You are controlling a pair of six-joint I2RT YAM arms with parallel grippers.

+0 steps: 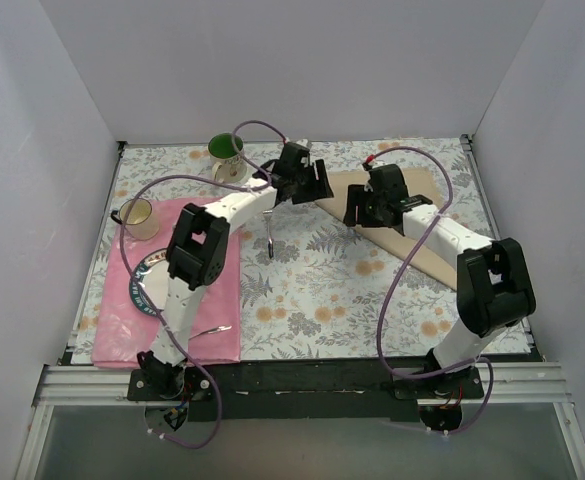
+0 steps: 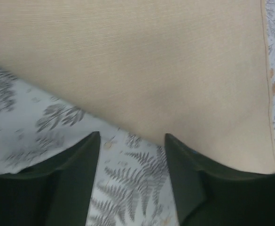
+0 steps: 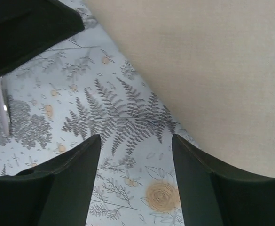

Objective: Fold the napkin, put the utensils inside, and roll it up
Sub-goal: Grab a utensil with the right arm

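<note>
Left gripper (image 2: 132,141): jaws wide, nothing between them. Hangs low at the near edge of the napkin (image 2: 142,66), left finger (image 2: 76,183) over bare floral tablecloth (image 2: 34,117), right finger (image 2: 193,188) with its tip just overlapping the tan cloth. Right gripper (image 3: 136,141): also spread wide and empty, over tablecloth, napkin edge just ahead and to its right.

Napkin, from the top camera: far-right part of the table, lying flat, long axis slanting from far centre down toward the near right. Middle hidden under the right arm, but one fold is already in. Left gripper at the far-left corner, right gripper a little farther along the same long edge. Both close enough to pinch that edge; neither gripping now.

Silver utensil (image 1: 271,243): on the tablecloth left of the napkin, apart from it, long axis near-to-far, close beside the left forearm. Second utensil (image 1: 212,330) on the pink placemat (image 1: 112,335), well apart from the napkin, near the left base.

Likely step: the utensils. Probably calls for both grippers leaving the napkin and going left to the utensils. Possible snag: pressing a utensil down instead of catching it.
</note>
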